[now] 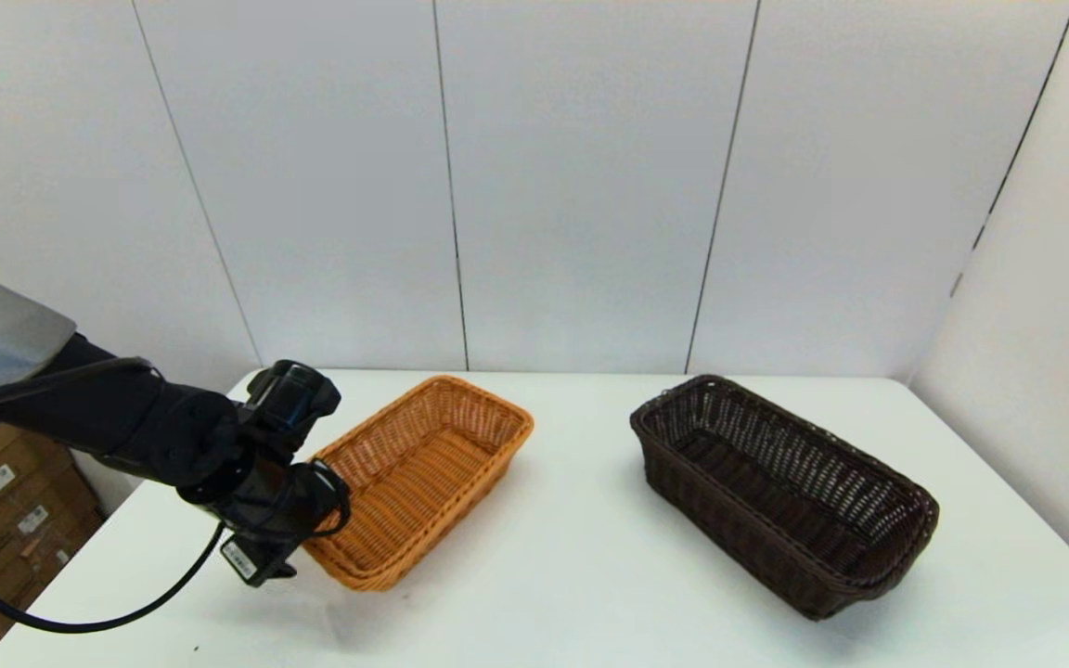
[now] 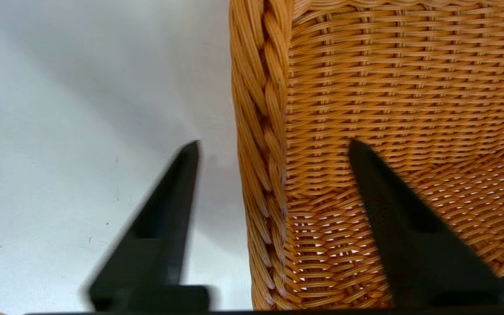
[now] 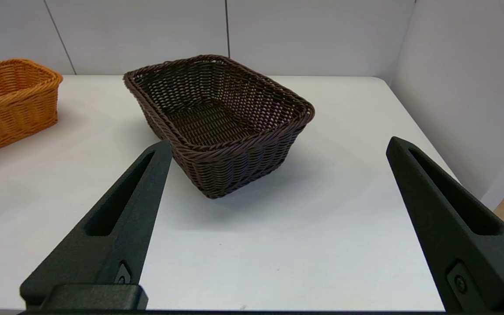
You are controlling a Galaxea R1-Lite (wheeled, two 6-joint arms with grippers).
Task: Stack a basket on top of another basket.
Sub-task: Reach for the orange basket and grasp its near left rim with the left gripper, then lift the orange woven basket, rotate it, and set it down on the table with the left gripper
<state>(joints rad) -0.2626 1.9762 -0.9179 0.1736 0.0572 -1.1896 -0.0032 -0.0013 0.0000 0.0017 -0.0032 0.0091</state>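
White wall panels back a white desk point(image 1: 572, 575) where the orange basket point(image 1: 423, 473) sits toward the left edge and the dark basket point(image 1: 780, 492) toward the right, well apart. The left gripper point(image 2: 274, 148) spreads wide astride the orange basket's braided rim point(image 2: 260, 131), seemingly untouched. Clamping here risks lifting the wrong basket, or tipping it. The right gripper point(image 3: 278, 148), also wide, hangs short of the dark one.

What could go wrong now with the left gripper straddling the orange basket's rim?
1. The left gripper is open, one finger inside the orange-tan basket and one outside; closing off-centre may only pinch the braided rim and tilt it.
2. The dark brown basket stands apart; a drag could knock it.
3. The right gripper is open, away from both.
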